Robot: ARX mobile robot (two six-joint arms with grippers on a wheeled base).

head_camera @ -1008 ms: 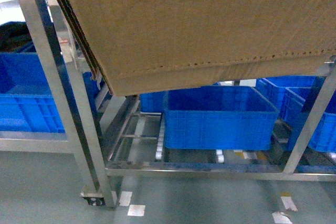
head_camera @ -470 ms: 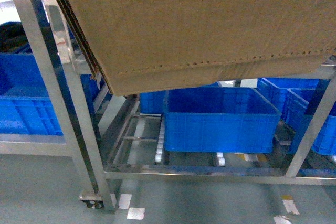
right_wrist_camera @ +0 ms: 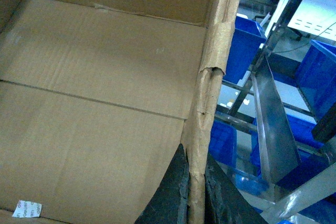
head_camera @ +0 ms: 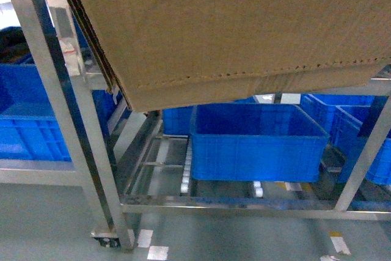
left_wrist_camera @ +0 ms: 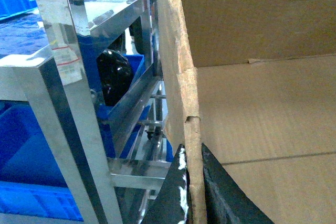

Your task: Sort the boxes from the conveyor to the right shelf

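A large brown cardboard box (head_camera: 232, 29) hangs in the air and fills the top of the head view, with its dotted perforation line near the lower edge. My left gripper (left_wrist_camera: 192, 153) is shut on the box's left wall, one black finger on each side of the frayed edge. In the same way, my right gripper (right_wrist_camera: 195, 156) is shut on the right wall. Both wrist views look into the empty box (left_wrist_camera: 262, 103) (right_wrist_camera: 94, 77). The steel right shelf (head_camera: 61, 108) stands directly behind and below the box. The conveyor is out of view.
A blue plastic bin (head_camera: 256, 139) sits on the shelf's low roller rails under the box. More blue bins stand at the left (head_camera: 30, 120) and right (head_camera: 366, 132). A shelf upright (left_wrist_camera: 63, 108) is close beside the box's left wall. White tape marks (head_camera: 157, 252) lie on the grey-green floor.
The shelf frame and blue bins have drifted slightly down and outward in the head view. The box keeps its place in the view, and both grippers still hold it.
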